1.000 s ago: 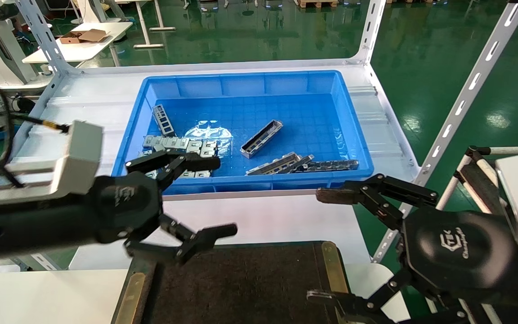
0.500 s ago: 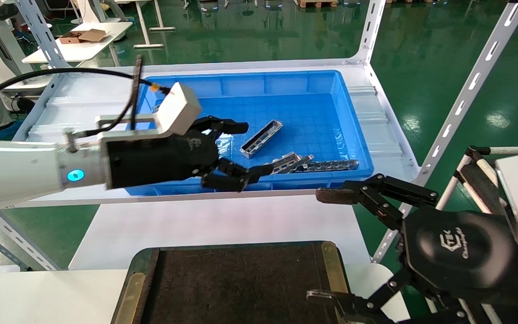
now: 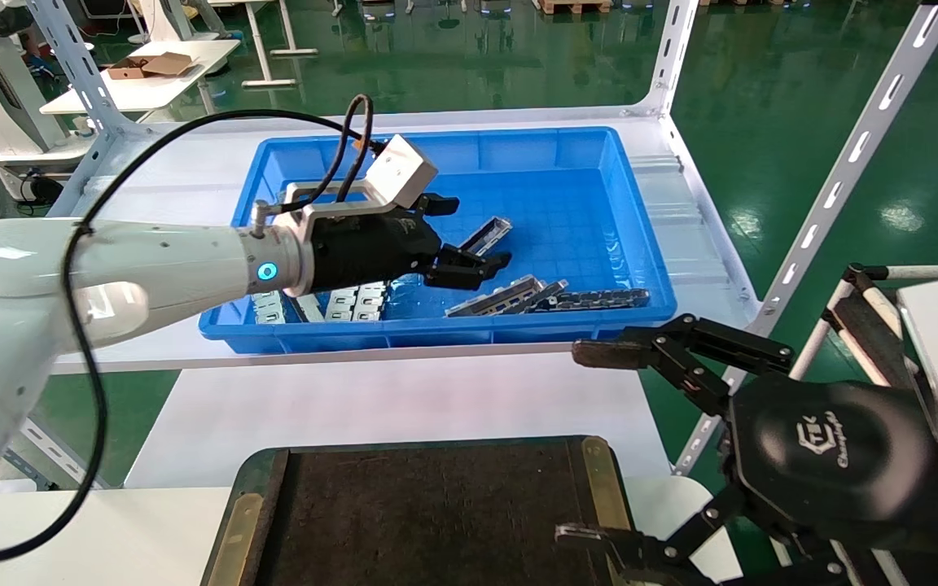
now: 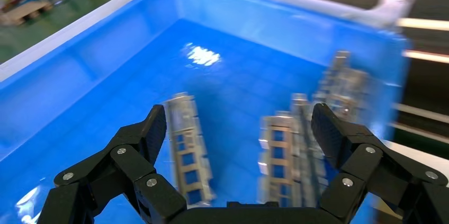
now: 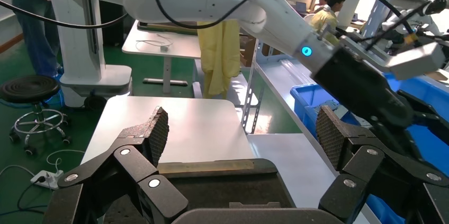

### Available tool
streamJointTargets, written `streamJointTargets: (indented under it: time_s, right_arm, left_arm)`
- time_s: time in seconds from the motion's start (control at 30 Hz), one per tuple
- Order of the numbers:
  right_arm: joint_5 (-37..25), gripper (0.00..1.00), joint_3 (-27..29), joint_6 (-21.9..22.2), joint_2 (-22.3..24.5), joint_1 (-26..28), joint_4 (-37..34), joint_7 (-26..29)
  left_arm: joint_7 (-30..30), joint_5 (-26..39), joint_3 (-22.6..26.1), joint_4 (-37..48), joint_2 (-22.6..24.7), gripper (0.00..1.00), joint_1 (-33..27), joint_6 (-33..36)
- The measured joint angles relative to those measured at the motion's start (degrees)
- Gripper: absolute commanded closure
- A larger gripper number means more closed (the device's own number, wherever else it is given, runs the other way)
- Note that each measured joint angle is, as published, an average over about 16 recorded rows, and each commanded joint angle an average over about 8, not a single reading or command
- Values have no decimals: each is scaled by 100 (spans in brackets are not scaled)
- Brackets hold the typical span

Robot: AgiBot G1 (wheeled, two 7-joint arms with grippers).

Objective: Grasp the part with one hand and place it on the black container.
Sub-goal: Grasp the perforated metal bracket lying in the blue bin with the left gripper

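The part (image 3: 492, 233), a silver-grey channel with cutouts, lies slanted on the floor of the blue bin. My left gripper (image 3: 471, 234) hangs open just over it, one finger on each side, holding nothing. In the left wrist view the part (image 4: 188, 147) shows blurred near the left gripper's (image 4: 239, 123) one finger, inside the gap. The black container (image 3: 436, 513) lies at the near edge, below the bin. My right gripper (image 3: 583, 443) stays open and empty at the container's right side; in its own view the right gripper (image 5: 241, 128) sits over the black container (image 5: 222, 195).
The blue bin (image 3: 436, 140) sits on a white shelf with slotted posts (image 3: 843, 171). More channels and rails (image 3: 550, 297) lie by the bin's front wall, flat plates (image 3: 355, 301) at its front left. A white table (image 3: 396, 403) lies between bin and container.
My left arm has swung from above the container's far-left corner forward and right into the bin, ending over the slanted part, still open. The right arm has not moved.
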Motion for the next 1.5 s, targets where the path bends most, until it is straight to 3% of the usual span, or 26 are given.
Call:
streamJointTargets:
  time_s: [0.3, 0.77, 0.8, 0.83, 1.03, 1.1, 1.5]
  right_arm:
    - [3, 0, -4, 2, 2, 1, 0, -2]
    - [7, 0, -10, 4, 4, 2, 0, -5]
    - [7, 12, -10, 4, 4, 2, 0, -5]
    - [7, 25, -10, 5, 4, 2, 0, -5]
    - [9, 100, -13, 6, 5, 3, 0, -6]
    - [9, 100, -14, 6, 6, 3, 0, -7]
    - [13, 100, -18, 8, 8, 4, 0, -9]
  left_arm:
    - [52, -106, 164, 695, 364, 0, -104, -716]
    - [-749, -386, 980, 317, 407, 0, 115, -1513]
    - [-799, -406, 1048, 288, 406, 0, 125, -1568]
    - [-846, -426, 1115, 262, 405, 7, 134, -1621]
    - [-1085, -571, 1474, 169, 395, 81, 175, -1900]
    - [-1146, -628, 1577, 154, 392, 100, 188, -1976]
    - [-1348, -1030, 2035, 116, 378, 100, 253, -2242]
